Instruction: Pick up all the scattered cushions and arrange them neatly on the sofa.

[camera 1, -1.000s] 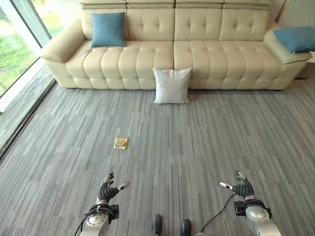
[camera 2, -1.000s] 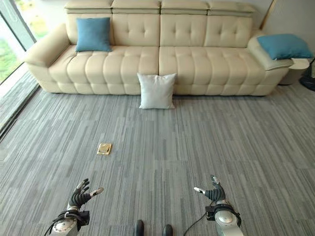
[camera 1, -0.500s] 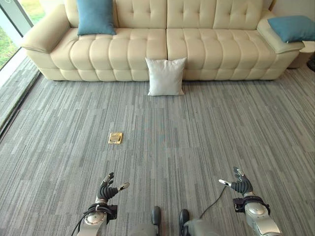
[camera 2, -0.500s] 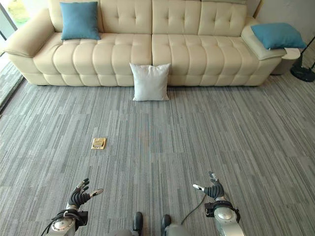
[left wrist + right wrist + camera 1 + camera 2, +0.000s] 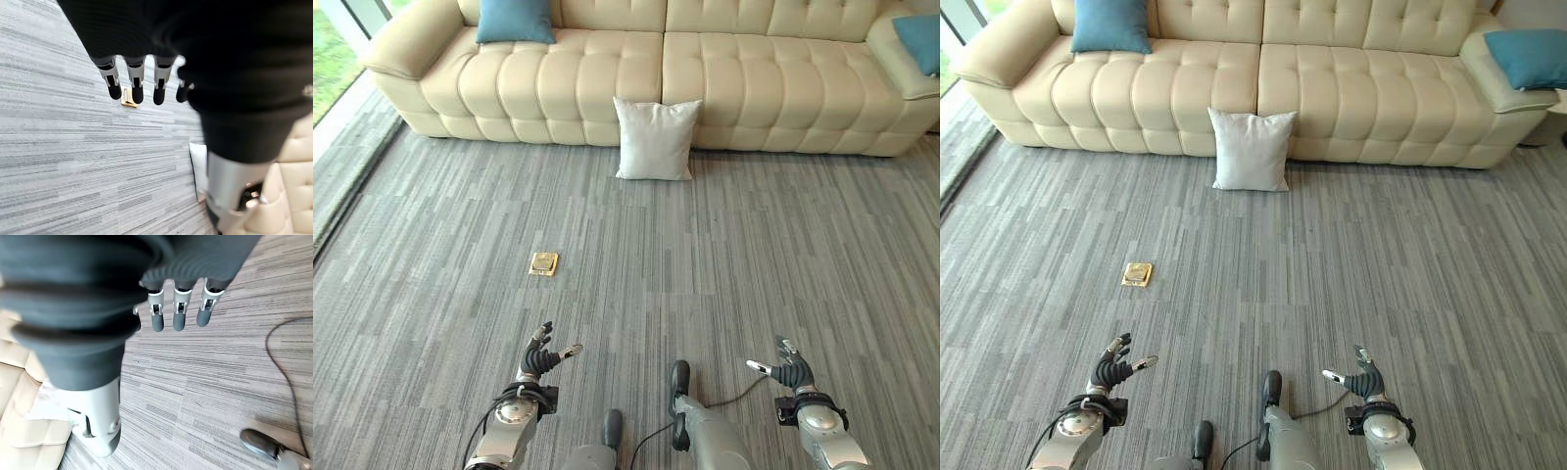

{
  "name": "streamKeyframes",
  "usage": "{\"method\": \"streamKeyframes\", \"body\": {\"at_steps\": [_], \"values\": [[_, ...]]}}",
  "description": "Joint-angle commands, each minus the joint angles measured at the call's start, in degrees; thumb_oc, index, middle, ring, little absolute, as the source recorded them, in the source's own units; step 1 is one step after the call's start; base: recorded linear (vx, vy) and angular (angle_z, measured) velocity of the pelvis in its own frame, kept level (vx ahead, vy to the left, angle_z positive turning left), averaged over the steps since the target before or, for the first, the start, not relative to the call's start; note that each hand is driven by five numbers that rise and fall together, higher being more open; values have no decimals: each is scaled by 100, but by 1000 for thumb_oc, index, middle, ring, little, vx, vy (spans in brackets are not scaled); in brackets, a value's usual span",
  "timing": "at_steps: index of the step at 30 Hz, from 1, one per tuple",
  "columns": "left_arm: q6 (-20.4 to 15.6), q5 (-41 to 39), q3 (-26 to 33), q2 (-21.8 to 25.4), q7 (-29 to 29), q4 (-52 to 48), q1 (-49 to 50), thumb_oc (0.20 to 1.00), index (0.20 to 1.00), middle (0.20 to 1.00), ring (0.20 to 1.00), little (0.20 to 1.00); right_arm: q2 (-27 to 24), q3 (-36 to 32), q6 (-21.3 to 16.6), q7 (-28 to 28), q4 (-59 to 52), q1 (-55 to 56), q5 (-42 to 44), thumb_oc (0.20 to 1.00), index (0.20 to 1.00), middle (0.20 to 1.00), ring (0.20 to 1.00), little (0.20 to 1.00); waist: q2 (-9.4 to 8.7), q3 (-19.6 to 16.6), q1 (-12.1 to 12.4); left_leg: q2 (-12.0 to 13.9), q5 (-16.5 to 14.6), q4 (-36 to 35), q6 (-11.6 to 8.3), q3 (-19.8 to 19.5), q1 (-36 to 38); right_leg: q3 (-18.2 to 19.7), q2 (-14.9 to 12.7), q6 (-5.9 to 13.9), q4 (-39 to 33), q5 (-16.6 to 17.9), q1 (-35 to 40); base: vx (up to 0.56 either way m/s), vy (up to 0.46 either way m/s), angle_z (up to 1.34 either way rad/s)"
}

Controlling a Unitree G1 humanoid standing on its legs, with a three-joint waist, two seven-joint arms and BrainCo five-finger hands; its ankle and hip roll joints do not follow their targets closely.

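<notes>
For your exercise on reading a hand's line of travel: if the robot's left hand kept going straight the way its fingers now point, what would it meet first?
The left hand points forward over bare grey carpet. The small brass floor plate lies roughly ahead, flat in the carpet. Beyond, probably the cream sofa front, left of the white cushion; depth is unclear.

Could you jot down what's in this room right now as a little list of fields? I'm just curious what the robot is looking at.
sofa: cream, tufted, along the far side
white cushion: on the carpet, leaning against the sofa front
blue cushion: on the sofa seat, left end
second blue cushion: on the right armrest
brass floor plate: set in the carpet
left hand: open, holding nothing
right hand: open, holding nothing
</notes>
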Motion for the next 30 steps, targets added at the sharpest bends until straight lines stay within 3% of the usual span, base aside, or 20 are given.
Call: {"method": "streamKeyframes", "body": {"at_steps": [1,4,8,9,11,12,13,14,18,19,22,25,27,28,30], "values": [[-279,-311,63,32,71,-292,-98,1000,1000,1000,1000,1000,-168,-99,-301,-83,-263,-86,212,1000,1000,1000,1000,1000,81,-161,-112,-247,-596,1068,-161,433,552,168,50,-134,286,-278,-123,277,-129,10],[-302,-398,62,9,58,-306,-149,1000,1000,1000,1000,1000,-204,-113,-304,-82,-199,-129,260,1000,1000,1000,1000,1000,48,-43,-51,-189,-124,1858,-235,657,3,221,42,-267,171,-449,180,185,-94,1],[-255,-382,158,59,31,-339,-52,1000,1000,1000,1000,1000,-235,-173,-311,-41,-110,-126,321,1000,1000,1000,1000,1000,-134,-15,122,-120,-479,1609,8,874,-782,390,-79,-275,6,-702,660,286,-45,-2],[-230,-394,187,70,28,-358,-4,1000,1000,1000,1000,1000,-244,-169,-302,-21,-123,-121,313,1000,1000,1000,1000,1000,-143,-13,171,-120,-400,1426,-2,828,-918,440,-83,-285,-15,-768,786,279,20,-1],[-188,-365,245,83,48,-392,96,1000,1000,1000,1000,1000,-263,-152,-295,-9,-125,-121,292,1000,1000,1000,1000,1000,-115,-21,270,-100,101,960,-97,645,-1189,530,-45,-303,-96,-836,976,230,48,-7],[-188,-365,246,84,48,-393,96,1000,1000,1000,1000,1000,-263,-152,-295,-9,-125,-121,292,1000,1000,1000,1000,1000,-116,-17,270,-101,106,950,-98,645,-1180,531,-46,-303,-98,-836,981,314,88,-26],[-160,-353,290,83,59,-400,144,1000,1000,1000,1000,1000,-266,-149,-284,-40,-136,-137,285,1000,1000,1000,1000,1000,-58,-3,381,-20,572,557,-177,551,-1505,594,23,-307,-217,-906,1242,315,100,-36],[-162,-352,293,86,77,-391,145,1000,1000,1000,1000,1000,-275,-134,-273,-68,-119,-140,264,1000,1000,1000,1000,1000,-51,14,445,-9,737,271,-229,534,-1671,629,42,-285,-281,-932,1362,442,147,-20],[-172,-315,310,97,95,-356,156,1000,1000,1000,1000,1000,-269,-103,-210,-115,-58,-155,174,1000,1000,1000,1000,1000,-69,-21,565,36,930,-131,-294,714,-1857,753,15,-206,-464,-1024,1718,309,154,-19],[-168,-288,351,106,70,-343,265,1000,1000,1000,1000,1000,-259,-66,-198,-51,-94,-140,59,1000,1000,1000,1000,1000,2,-142,616,80,1076,-149,-298,664,-1759,878,38,-153,-466,-1166,1943,364,224,-40],[-155,-279,399,142,9,-288,362,1000,1000,1000,1000,1000,-209,-44,-148,51,-63,-141,-48,1000,1000,1000,1000,1000,-92,-294,680,-72,951,157,-157,613,-1729,1048,-171,-75,-278,-1230,2067,413,271,-62],[-85,-243,428,291,-75,-273,421,1000,1000,1000,1000,1000,-141,3,-87,137,-54,-111,-153,1000,1000,1000,1000,1000,-203,-314,715,-244,687,236,63,723,-1379,1144,-372,60,791,-1117,1807,309,232,-23],[-48,-213,436,360,-89,-279,434,1000,1000,1000,1000,1000,-105,33,-67,143,-23,-113,-186,1000,1000,1000,1000,1000,-190,-242,683,-319,552,201,224,798,-1144,1225,-423,131,1683,-669,1382,165,180,-13],[-48,-213,435,359,-89,-279,434,1000,1000,1000,1000,1000,-106,33,-67,143,-23,-113,-186,1000,1000,1000,1000,1000,-187,-247,686,-316,552,202,224,800,-1150,1228,-420,130,1682,-666,1375,133,138,-3],[-33,-184,442,405,-81,-307,463,1000,1000,1000,1000,1000,-44,53,-41,162,-14,-97,-194,1000,1000,1000,1000,1000,-133,-175,619,-350,424,136,341,875,-897,1197,-463,144,2380,-247,965,216,168,9]]}}
